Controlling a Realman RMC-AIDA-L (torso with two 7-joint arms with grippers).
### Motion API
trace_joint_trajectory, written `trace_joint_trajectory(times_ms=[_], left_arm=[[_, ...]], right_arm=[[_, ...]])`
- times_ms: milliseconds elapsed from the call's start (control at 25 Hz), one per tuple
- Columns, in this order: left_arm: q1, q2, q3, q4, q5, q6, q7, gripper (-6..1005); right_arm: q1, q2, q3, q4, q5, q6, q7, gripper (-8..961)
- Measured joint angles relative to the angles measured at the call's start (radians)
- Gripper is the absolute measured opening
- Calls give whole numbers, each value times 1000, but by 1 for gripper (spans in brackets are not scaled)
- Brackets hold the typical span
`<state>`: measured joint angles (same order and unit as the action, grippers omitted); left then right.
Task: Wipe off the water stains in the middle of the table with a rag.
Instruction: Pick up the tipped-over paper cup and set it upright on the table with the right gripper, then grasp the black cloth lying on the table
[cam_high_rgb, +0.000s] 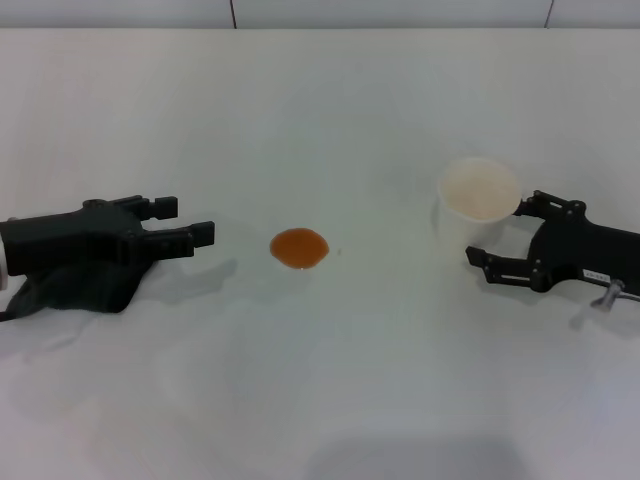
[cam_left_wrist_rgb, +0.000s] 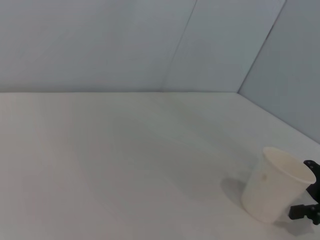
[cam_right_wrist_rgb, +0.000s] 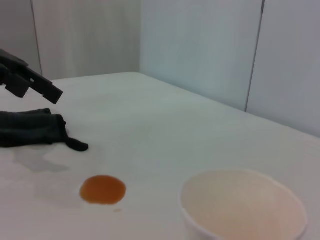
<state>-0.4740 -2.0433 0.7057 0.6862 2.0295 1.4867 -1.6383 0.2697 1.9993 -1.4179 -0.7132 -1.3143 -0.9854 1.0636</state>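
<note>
Trouble here would come mostly from the rag (cam_high_rgb: 75, 285) and the cup (cam_high_rgb: 478, 200), so watch both. Taking the water stains (cam_high_rgb: 299, 247) as the dial's centre in the head view, you have the small glossy orange-brown puddle mid-table (cam_high_rgb: 320, 400), untouched. The rag lies well apart at about 9 o'clock, flat on the surface beneath the left gripper (cam_high_rgb: 185, 225). That gripper hovers over the cloth with its fingers spread and pointing toward the puddle; it has hold of nothing, since the right wrist view shows a clear gap between its fingers and the cloth below.

The first risk, as I judge it: if you close on only the thin tail-like corner, the cloth may hang as a strand and drag through the liquid without soaking it up, smearing the puddle wider. Take a full bunch of the fabric.

The second: the right gripper (cam_high_rgb: 492, 235) sits at about 3 o'clock with its jaws parted around the base of the whitish cup, and I cannot tell whether they touch it. A wide wiping stroke carried past the puddle toward 3 o'clock could bump that cup or the right arm. Keep strokes short and centred.

The third: pressing too lightly may leave a film.
</note>
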Motion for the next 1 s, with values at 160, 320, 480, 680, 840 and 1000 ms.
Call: trace_joint_trajectory(times_ms=[160, 320, 480, 680, 840, 1000], left_arm=[[0, 0, 1, 0, 0, 0, 0, 847], [1, 0, 1, -2, 1, 0, 0, 847], [3, 0, 1, -2, 1, 0, 0, 847], [1, 0, 1, -2, 3, 0, 0, 847], [0, 0, 1, 1, 3, 0, 0, 847], [1, -1, 1, 2, 3, 0, 0, 846]], right_arm=[[-28, 0, 17, -69, -82, 2, 78, 850], [-41, 1, 56, -103, -142, -6, 137, 849], [-55, 2, 88, -141, -146, -20, 144, 849], [-55, 0, 163, -185, -151, -110, 145, 849], [-54, -1, 212, -228, -172, -173, 162, 848], [-55, 0, 249, -264, -206, -194, 187, 848]])
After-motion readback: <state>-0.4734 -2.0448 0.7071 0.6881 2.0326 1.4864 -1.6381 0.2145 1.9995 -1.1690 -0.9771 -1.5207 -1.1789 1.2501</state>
